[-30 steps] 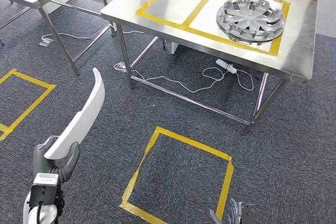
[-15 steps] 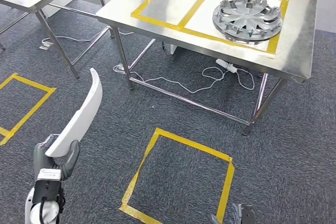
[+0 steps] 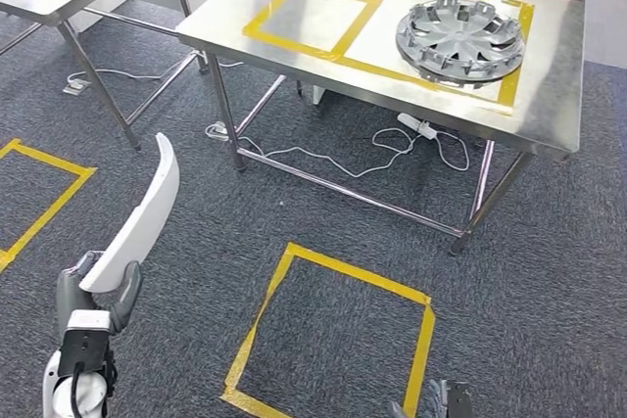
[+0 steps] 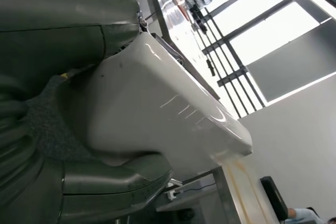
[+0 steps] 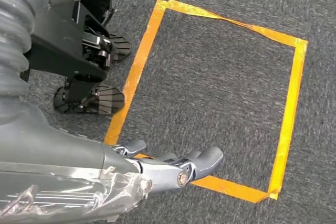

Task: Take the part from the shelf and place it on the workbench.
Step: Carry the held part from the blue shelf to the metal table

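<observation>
White curved part (image 3: 142, 221): grasped at its lower end by left hand (image 3: 94, 291), raised above carpet, short of steel bench (image 3: 551, 95). Right hand (image 5: 174, 166): released, fingers extended over taped floor square (image 3: 336, 335). Hubcap (image 3: 459, 38) on bench.

Right hand (image 3: 436, 403) cut off (possibly empty) at frame edge.

Grey carpet (image 3: 561, 242), yellow tape squares (image 3: 333, 340)
</observation>
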`<state>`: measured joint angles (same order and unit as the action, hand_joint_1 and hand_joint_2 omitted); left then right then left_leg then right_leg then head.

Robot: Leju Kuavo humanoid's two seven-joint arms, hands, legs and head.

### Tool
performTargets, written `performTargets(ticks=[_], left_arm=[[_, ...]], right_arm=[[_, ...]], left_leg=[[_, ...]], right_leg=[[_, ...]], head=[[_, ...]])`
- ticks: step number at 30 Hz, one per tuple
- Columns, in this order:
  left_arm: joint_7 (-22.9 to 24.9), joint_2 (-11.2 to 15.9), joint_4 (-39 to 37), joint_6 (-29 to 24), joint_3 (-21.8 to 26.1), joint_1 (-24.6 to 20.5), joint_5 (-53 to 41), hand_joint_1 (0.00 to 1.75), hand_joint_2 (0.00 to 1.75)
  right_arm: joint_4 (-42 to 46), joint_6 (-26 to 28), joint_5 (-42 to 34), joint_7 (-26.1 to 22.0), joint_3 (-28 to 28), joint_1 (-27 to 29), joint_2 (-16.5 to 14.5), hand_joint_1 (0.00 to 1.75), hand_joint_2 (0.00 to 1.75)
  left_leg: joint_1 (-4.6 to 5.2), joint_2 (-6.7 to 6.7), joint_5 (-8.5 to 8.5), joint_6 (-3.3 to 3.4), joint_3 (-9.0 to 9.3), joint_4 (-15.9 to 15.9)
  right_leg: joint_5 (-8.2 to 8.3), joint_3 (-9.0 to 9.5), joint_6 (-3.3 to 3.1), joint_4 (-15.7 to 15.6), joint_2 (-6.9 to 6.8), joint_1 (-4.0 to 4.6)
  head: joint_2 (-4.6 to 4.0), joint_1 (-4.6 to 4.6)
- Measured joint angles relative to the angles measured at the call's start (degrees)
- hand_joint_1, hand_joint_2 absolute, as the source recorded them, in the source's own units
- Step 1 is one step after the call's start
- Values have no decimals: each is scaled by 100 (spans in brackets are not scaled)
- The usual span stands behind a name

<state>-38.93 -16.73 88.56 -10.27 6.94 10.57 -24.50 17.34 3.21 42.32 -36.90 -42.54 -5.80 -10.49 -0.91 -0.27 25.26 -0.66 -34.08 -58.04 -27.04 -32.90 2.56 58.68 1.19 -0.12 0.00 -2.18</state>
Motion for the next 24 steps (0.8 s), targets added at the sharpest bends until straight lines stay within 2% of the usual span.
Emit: performTargets(ticks=[2,4,5,6,7,8,9,10,11,13,16,18,20,21,22,23,24], left_arm=[[0,-19,-5,0,16,-11,-1,175,175],[0,-33,-14,-2,35,-17,-19,175,175],[0,-40,-22,-3,45,-17,-39,175,175],[0,-46,-31,-2,57,-18,-69,175,175],[0,-52,-38,1,68,-18,-100,175,175],[0,-57,-43,4,78,-18,-128,175,175],[0,-60,-45,9,87,-18,-154,175,175],[0,-63,-45,11,94,-19,-172,175,175],[0,-64,-45,13,99,-20,-184,175,175],[0,-65,-45,13,109,-21,-196,175,175],[0,-61,-45,13,116,-24,-201,175,175],[0,-54,-46,13,117,-28,-203,175,175],[0,-49,-50,7,121,-30,-203,175,175],[0,-48,-53,2,125,-30,-203,175,175],[0,-48,-56,-2,129,-30,-203,175,175],[0,-48,-57,-4,132,-30,-203,175,175],[0,-48,-58,-6,134,-32,-203,175,175]], right_arm=[[-3,-1,1,-1,-1,-6,2,0,175],[-6,-3,5,-2,-2,-5,2,0,175],[-9,-5,13,-1,-2,1,2,0,175],[-11,-11,26,-1,-3,9,2,0,175],[-15,-17,42,0,-5,12,2,0,175],[-19,-23,60,1,-8,10,2,0,175],[-21,-27,78,1,-12,5,2,0,175],[-25,-28,95,1,-15,-3,2,0,175],[-28,-30,109,1,-18,-12,2,0,175],[-34,-33,131,2,-22,-19,2,0,175],[-38,-34,148,2,-30,-14,2,0,175],[-39,-37,158,1,-35,-29,2,0,175],[-42,-44,169,1,-38,-33,2,0,175],[-44,-49,179,1,-40,-30,2,0,175],[-45,-54,190,1,-43,-27,2,0,175],[-47,-60,202,1,-46,-26,2,0,175],[-49,-64,214,1,-49,-27,2,0,175]], left_leg=[[-13,11,13,67,32,9],[-2,18,37,107,51,8],[6,19,47,119,60,8],[12,17,60,127,75,7],[17,14,78,129,101,7],[19,11,98,124,135,7],[19,9,123,111,173,7],[29,8,150,89,199,1],[36,9,165,62,210,-1],[43,12,174,3,206,3],[23,16,252,-98,175,-84],[21,17,517,-150,-79,-587],[19,17,802,-177,-499,-1325],[16,17,821,-184,-642,-1538],[11,17,723,-188,-681,-1544],[3,18,528,-192,-605,-1336],[-7,19,292,-198,-447,-986]], right_leg=[[-208,-171,46,365,-35,-5],[-537,-565,68,1153,-63,-6],[-634,-761,71,1496,-65,-6],[-627,-877,68,1665,-66,-5],[-493,-872,56,1583,-66,-4],[-272,-753,40,1280,-67,-3],[-40,-573,21,860,-71,-1],[117,-380,5,466,-75,6],[194,-249,-7,202,-76,14],[174,-164,-34,52,-66,40],[180,-136,-123,4,-55,26],[174,-103,-181,-26,-57,6],[154,-95,-213,-26,-62,6],[145,-89,-217,-26,-62,5],[137,-78,-214,-26,-58,1],[125,-59,-204,-25,-50,-6],[108,-37,-184,-23,-39,-13]], head=[[0,30],[0,59],[0,62],[0,63],[0,62],[0,63],[0,65],[0,65],[0,63],[0,45],[0,23],[0,3],[0,-8],[0,-8],[0,-9],[0,-9],[0,-9]])
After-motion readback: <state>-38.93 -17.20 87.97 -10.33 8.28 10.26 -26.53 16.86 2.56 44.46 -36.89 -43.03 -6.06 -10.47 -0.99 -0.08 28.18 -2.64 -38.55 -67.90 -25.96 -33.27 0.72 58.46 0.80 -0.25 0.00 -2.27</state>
